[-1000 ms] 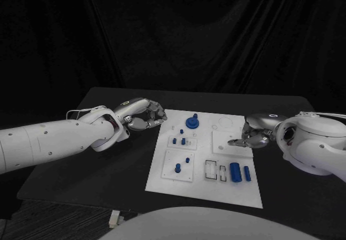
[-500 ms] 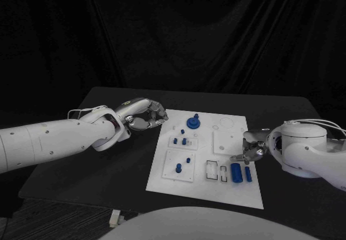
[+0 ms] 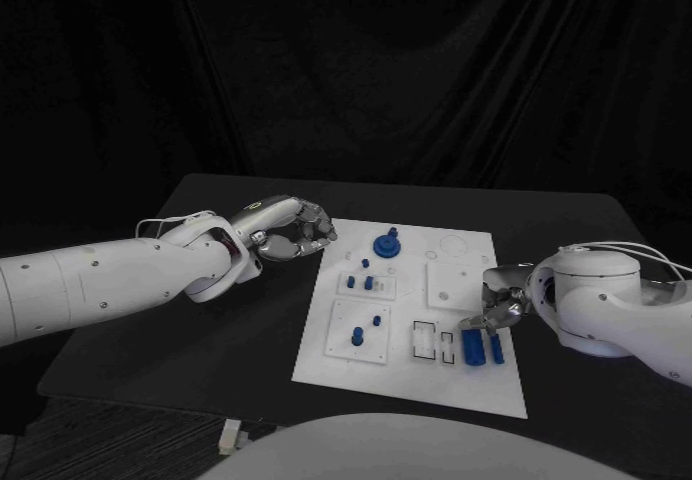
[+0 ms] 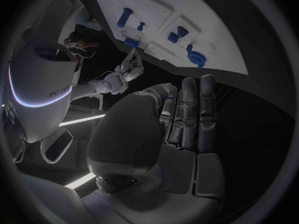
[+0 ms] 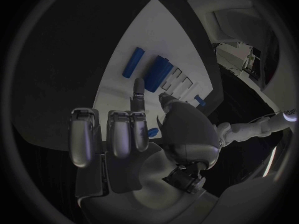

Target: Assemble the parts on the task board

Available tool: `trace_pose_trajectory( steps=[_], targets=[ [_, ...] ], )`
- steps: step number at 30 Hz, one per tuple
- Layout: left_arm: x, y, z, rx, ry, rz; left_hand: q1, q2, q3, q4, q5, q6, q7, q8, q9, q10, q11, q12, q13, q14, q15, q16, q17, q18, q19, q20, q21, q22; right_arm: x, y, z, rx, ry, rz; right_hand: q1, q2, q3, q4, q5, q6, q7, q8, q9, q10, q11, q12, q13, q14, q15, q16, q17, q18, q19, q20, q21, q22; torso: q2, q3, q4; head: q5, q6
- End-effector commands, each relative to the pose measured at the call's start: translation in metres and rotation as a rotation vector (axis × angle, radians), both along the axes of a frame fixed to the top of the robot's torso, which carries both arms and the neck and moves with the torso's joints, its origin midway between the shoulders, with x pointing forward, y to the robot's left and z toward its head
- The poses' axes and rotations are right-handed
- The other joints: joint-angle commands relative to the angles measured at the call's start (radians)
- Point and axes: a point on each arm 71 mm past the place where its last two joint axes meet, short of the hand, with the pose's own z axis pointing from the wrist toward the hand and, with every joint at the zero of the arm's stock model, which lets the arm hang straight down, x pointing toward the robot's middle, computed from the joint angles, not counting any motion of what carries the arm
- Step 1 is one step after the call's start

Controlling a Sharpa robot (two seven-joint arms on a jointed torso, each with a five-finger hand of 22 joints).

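The white task board lies mid-table. A thick blue cylinder and a thinner one lie side by side on its near right part. My right hand hovers just behind them, holding nothing. In the right wrist view one finger points out at the thick cylinder, the thumb stands apart, and the other fingers are curled. My left hand hangs off the board's far left corner with its fingers curled in on nothing. A blue knob stands at the board's far end.
Small blue pegs stand in a left block, and others in the block nearer me. Empty slots lie beside the cylinders. Bare black table lies to the left of the board.
My right hand has come nearer to me along the board's right side and now hangs over the blue cylinders. The left hand has stayed put.
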Motion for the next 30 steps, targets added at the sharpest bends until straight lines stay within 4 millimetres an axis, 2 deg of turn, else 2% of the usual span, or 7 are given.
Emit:
trace_pose_trajectory(
  steps=[1,9,15,30],
  targets=[
    [-0.001,-0.002,0.001,-0.009,-0.008,-0.005,0.008,0.005,0.001,-0.002,0.003,-0.005,0.004,0.005,0.001,0.005,0.003,-0.005,-0.001,-0.001,0.006,-0.004,-0.001,0.007,-0.006,0.001,0.004,0.038,0.0,-0.001,-0.002,-0.017,0.006,-0.012,0.007,-0.003,-0.008,0.0,-0.007,-0.009,0.0,-0.008,0.001,0.108,-0.003,0.003,0.263,0.093,-0.009,-0.004,0.21,-0.001,0.074,-0.007,-0.002,0.243,0.0,0.0004,-0.0001,0.003,0.0],
    [-0.001,-0.001,0.001,-0.009,-0.007,-0.005,0.008,0.005,0.001,-0.002,0.003,-0.005,0.004,0.005,0.001,0.005,0.003,-0.005,-0.001,-0.001,0.006,-0.004,-0.001,0.007,-0.006,0.001,0.004,0.038,0.001,-0.001,-0.005,-0.014,0.003,-0.019,0.011,-0.004,-0.012,0.006,-0.005,-0.031,0.007,-0.026,0.0,0.108,0.002,0.003,0.263,0.092,-0.005,-0.007,0.203,0.0,0.072,-0.004,-0.006,0.242,-0.001,0.0003,-0.0002,0.006,0.0],
    [-0.001,-0.001,0.001,-0.009,-0.008,-0.004,0.008,0.005,0.001,-0.002,0.003,-0.005,0.004,0.005,0.001,0.005,0.003,-0.005,-0.001,-0.001,0.006,-0.004,-0.001,0.007,-0.006,0.001,0.004,0.038,0.0,0.001,-0.008,-0.013,0.008,-0.02,-0.012,-0.009,-0.023,0.011,0.0,-0.036,0.009,-0.031,0.006,0.108,0.004,0.003,0.263,0.09,-0.002,-0.012,0.192,0.001,0.07,-0.002,-0.008,0.241,0.0,0.0002,-0.0002,0.008,0.0],
    [-0.001,-0.001,0.001,-0.008,-0.008,-0.003,0.009,0.004,0.0,-0.004,0.005,-0.005,0.004,0.005,0.001,0.007,0.003,-0.005,-0.003,-0.001,0.006,-0.004,-0.001,0.007,-0.007,0.001,0.007,0.038,0.001,-0.001,-0.017,-0.006,0.01,-0.04,-0.048,-0.019,-0.034,0.013,-0.031,-0.049,0.013,-0.039,0.019,0.108,0.007,0.003,0.263,0.086,0.001,-0.019,0.175,0.006,0.061,0.002,-0.025,0.235,0.0,0.0003,-0.0002,0.009,0.0]
  ],
)
